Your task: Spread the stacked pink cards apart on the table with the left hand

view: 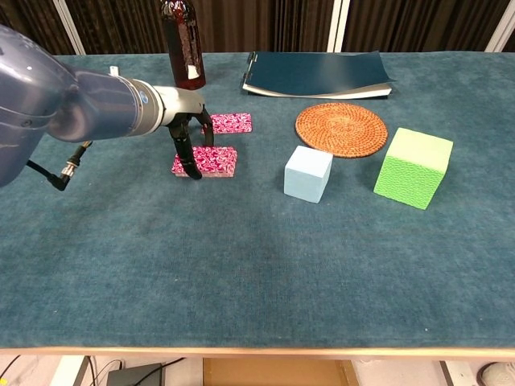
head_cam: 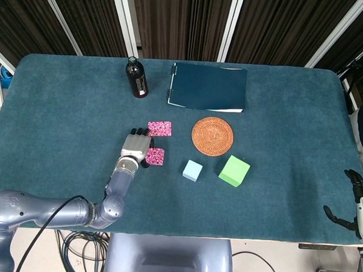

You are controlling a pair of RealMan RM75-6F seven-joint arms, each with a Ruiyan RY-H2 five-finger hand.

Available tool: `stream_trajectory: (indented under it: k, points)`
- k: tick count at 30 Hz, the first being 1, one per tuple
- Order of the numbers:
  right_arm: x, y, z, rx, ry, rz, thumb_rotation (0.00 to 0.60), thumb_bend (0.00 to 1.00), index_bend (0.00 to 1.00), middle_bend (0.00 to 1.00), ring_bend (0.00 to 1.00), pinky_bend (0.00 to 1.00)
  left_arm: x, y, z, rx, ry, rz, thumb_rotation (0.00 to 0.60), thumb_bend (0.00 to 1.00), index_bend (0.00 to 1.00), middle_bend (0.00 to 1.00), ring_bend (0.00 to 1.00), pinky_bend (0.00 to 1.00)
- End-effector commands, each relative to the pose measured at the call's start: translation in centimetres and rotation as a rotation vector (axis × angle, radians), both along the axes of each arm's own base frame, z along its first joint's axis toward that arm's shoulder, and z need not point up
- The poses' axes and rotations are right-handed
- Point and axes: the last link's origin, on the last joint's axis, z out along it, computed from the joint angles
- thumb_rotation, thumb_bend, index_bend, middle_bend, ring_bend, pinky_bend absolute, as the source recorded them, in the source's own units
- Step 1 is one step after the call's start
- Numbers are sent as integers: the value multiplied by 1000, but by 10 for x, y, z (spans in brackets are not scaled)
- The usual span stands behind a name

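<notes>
Three pink speckled cards lie on the blue cloth. The far card (head_cam: 159, 128) (view: 232, 123) lies flat and untouched. The two near cards sit stacked just below it. My left hand (head_cam: 136, 147) (view: 187, 129) stands over the near stack's left end and pinches it, one dark finger in front of the stack and the others behind. My right hand (head_cam: 354, 204) hangs off the table's right front corner, fingers apart and holding nothing; the chest view does not show it.
A dark bottle (head_cam: 136, 78) and a blue notebook (head_cam: 208, 87) stand at the back. A woven coaster (head_cam: 212, 136), a light blue cube (head_cam: 192, 170) and a green cube (head_cam: 234, 170) lie right of the cards.
</notes>
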Motion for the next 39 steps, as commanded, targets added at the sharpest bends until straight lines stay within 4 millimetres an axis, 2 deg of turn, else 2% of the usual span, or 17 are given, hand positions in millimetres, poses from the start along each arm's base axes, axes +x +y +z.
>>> stream_trajectory:
  k: [1,25,34,39]
  points:
    - [0,0,0,0,0,0,600,250,78,51,129,177,1,0,1,4,0,-3,600,249,466,135,10,0]
    - [0,0,0,-5,-9,-6,600,251,78,51,129,177,0,1,5,18,-23,-2,600,250,474,141,15,0]
    - [0,0,0,-2,-8,-9,600,253,78,52,130,177,-4,3,16,22,-37,-4,600,250,479,142,15,0]
    - [0,0,0,-3,-11,-12,600,253,78,51,130,177,-16,10,28,32,-61,16,600,249,481,142,15,0]
